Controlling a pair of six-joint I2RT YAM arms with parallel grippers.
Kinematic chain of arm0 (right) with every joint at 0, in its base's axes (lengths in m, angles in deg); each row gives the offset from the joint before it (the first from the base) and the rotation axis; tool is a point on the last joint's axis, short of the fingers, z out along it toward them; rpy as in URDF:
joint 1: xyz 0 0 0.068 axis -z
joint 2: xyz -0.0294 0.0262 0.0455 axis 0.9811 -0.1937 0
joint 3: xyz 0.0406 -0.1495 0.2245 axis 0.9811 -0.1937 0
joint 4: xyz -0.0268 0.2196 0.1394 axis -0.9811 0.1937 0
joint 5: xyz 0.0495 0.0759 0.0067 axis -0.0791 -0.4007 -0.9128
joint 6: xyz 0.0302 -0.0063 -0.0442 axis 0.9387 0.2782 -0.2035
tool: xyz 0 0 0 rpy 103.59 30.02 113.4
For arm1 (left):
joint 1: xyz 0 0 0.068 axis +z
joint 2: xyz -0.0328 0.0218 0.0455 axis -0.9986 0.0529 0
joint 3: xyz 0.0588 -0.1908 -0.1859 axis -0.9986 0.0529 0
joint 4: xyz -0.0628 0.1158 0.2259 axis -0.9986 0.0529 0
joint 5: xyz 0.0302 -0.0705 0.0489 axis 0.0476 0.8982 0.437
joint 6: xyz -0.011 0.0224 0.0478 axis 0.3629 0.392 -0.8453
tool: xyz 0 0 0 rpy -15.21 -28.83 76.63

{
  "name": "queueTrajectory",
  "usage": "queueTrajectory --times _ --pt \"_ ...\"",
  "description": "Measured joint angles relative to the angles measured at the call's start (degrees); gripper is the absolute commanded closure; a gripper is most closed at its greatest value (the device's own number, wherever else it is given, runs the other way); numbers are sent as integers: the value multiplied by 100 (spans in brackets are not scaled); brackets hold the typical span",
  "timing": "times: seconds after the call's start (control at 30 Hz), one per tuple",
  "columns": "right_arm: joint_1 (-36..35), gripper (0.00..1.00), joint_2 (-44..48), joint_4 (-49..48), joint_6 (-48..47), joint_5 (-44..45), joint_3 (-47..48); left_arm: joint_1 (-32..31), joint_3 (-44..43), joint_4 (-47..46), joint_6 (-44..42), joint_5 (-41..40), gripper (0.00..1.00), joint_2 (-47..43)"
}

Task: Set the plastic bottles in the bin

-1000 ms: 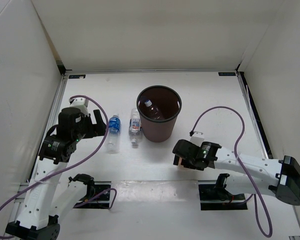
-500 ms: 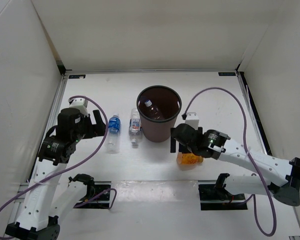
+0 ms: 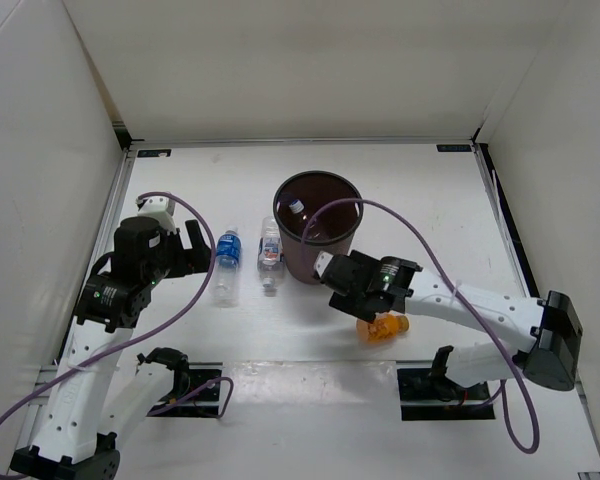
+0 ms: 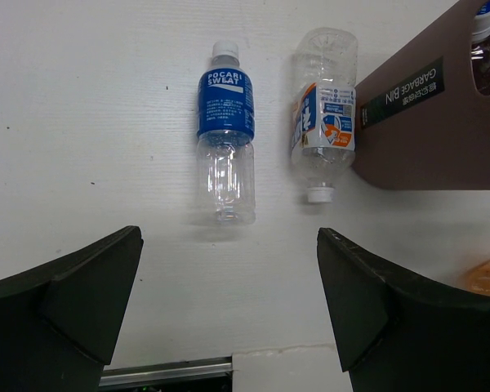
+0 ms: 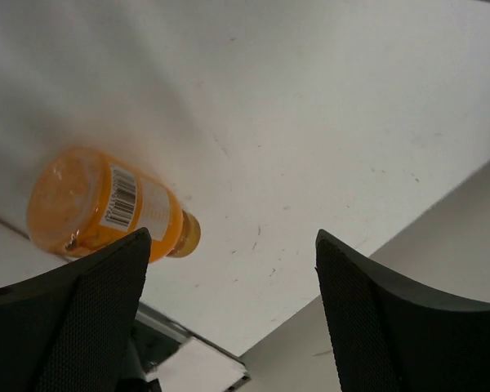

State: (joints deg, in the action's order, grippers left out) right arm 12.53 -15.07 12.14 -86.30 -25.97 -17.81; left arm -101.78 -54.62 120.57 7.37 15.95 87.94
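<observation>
Orange bottle, place: we found the orange bottle [image 5: 106, 208] lying on its side on the counter [image 3: 430, 200], near the bin [image 3: 318, 225] and apart from it, toward the near edge.
Orange bottle, axis: its long axis ran roughly left to right in the overhead view, and the cap seemed to point right, though the small view left us unsure.
Right fingers: the right fingers [image 5: 82, 310] were spread and held nothing. The orange bottle sat off to one side of them, not between the pair.
Left fingers: the left fingers [image 4: 65, 302] were spread wide and empty, above and short of the two bottles.
Blue-label bottle: the blue-label bottle [image 4: 225, 135] lay flat left of the bin, its axis running near to far and its cap toward the far wall.
Pale-label bottle: the pale-label bottle [image 4: 325, 114] lay parallel, just beside the bin wall, with its cap toward the near edge.
Clear bottle: a clear bottle [image 3: 296, 207] was already inside the bin, with only its cap end showing.
Handling: we judged the clear ones to be empty, light and thin-walled, likely to dent under a hard squeeze, and round enough to roll.
Where to hold: we would have taken each bottle across the labelled mid-body, with the fingers square to its long axis.
</observation>
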Motion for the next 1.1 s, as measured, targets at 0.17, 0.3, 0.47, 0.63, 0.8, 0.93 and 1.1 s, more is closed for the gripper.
queueTrajectory --times 0.17,0.3,0.47,0.63,0.8,0.93,1.1 --pt "505 17 280 -13 -1412 -1464 -254 0 0 2 0 0 0 -2" --pt "505 17 739 -11 -2177 -2271 -431 0 0 0 0 2 0 -7" --pt "562 17 831 103 -2796 -3230 -544 0 0 0 -2 2 0 -4" --pt "417 17 496 236 -3101 -3703 -584 0 0 0 -2 2 0 -7" --pt "278 17 44 304 -3187 -3818 -619 0 0 0 -2 4 0 -42" --pt "201 17 -203 319 -3180 -3729 -732 0 0 0 -2 7 0 -79" --pt "216 17 -529 267 -3165 -3501 -761 0 0 0 -2 28 0 -109"
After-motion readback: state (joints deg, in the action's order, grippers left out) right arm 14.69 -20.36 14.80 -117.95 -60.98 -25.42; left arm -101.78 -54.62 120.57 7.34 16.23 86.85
